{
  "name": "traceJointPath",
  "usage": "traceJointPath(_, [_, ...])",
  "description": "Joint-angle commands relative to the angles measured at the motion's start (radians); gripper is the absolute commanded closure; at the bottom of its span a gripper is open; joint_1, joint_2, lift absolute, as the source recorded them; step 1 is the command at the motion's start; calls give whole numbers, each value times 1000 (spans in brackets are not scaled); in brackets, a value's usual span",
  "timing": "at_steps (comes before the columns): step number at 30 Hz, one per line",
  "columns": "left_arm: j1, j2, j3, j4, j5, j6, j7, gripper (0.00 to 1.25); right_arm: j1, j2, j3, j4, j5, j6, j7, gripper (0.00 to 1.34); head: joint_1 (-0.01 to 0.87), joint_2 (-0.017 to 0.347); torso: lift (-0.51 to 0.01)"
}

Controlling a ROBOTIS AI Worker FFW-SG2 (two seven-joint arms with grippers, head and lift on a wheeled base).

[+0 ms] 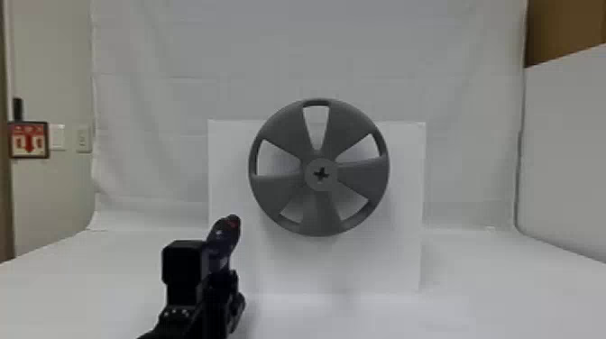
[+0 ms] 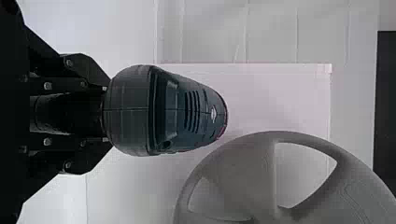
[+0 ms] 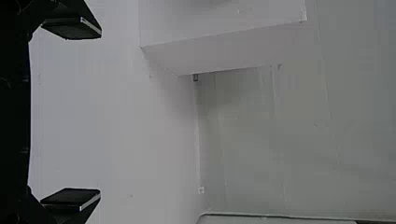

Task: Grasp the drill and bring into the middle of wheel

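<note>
Drill in left claw, wheel beyond

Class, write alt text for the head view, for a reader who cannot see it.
The robot's black left arm holds a dark drill at lower left, below and left of the middle of a gray wheel. The wheel, with five wide spokes and a dark cross at its center, faces us before a white panel and a pale backdrop.

Grey wheel, white panel, dark blue-grey, red-flecked drill, red-and-white sign
</note>
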Motion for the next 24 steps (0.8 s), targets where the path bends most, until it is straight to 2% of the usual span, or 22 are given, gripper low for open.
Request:
traceJointPath(1, [-9, -2, 2, 13, 0, 27, 6, 1213, 2, -1, 2, 1, 1, 0, 0, 102, 54, 31, -403])
traceJointPath(24, [-18, -5, 2, 39, 4, 33, 16, 1205, 0, -1, 17, 4, 10, 0, 0, 102, 54, 31, -403])
